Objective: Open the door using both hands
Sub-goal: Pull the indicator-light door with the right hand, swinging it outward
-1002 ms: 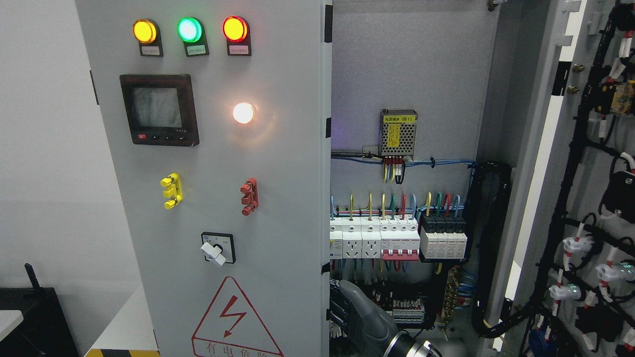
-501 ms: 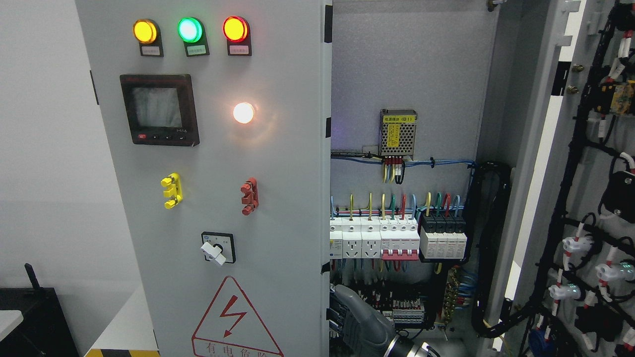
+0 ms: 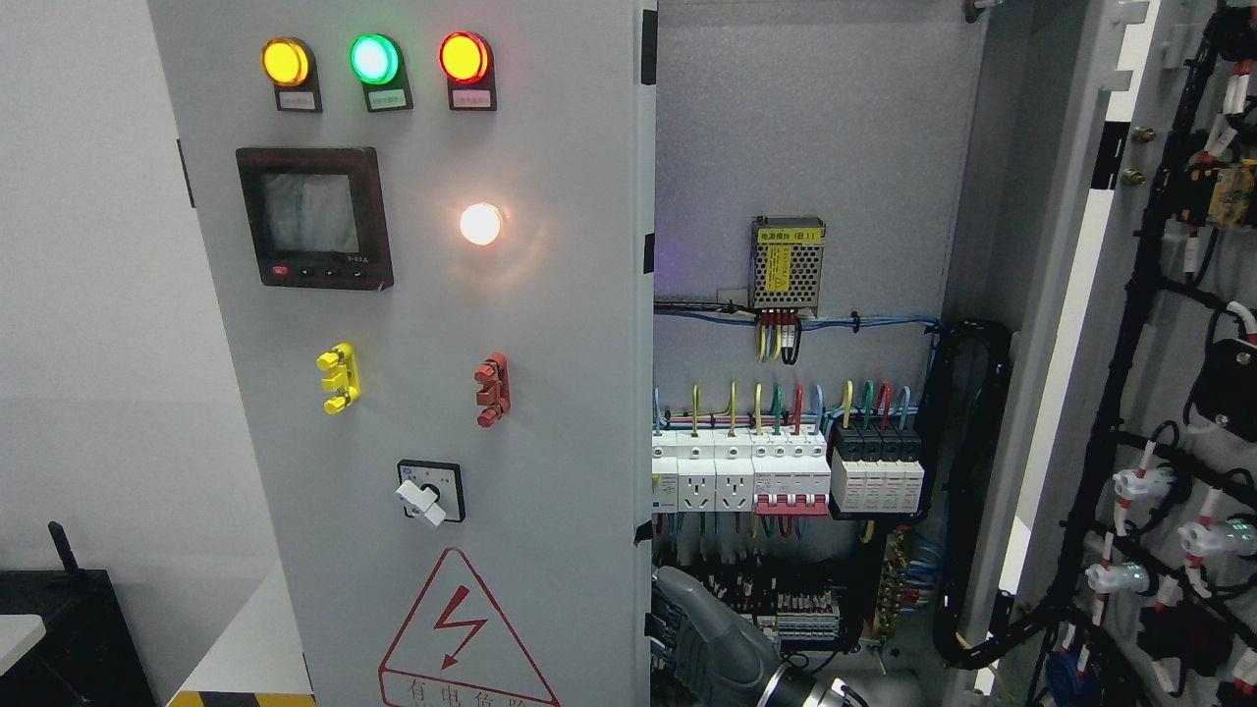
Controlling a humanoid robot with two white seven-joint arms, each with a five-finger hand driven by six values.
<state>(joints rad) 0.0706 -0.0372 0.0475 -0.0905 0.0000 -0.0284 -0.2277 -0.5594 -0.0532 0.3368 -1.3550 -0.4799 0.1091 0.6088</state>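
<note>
Hand [image 3: 702, 633] of the robot, grey, shows at the bottom edge, right of the middle, so it is the right hand. It sits just behind the free edge of the left door [image 3: 432, 353], and it rests open against the inside of that edge, not grasping it. Compared with one second ago the hand is in nearly the same place. The left door has turned very little: its lamps [image 3: 373, 59] and screen [image 3: 314, 216] sit slightly more to the left than before. The right door [image 3: 1159, 295] stands wide open at the right, with cables on its inner side. Between the doors, the breakers [image 3: 786, 471] are visible.
</note>
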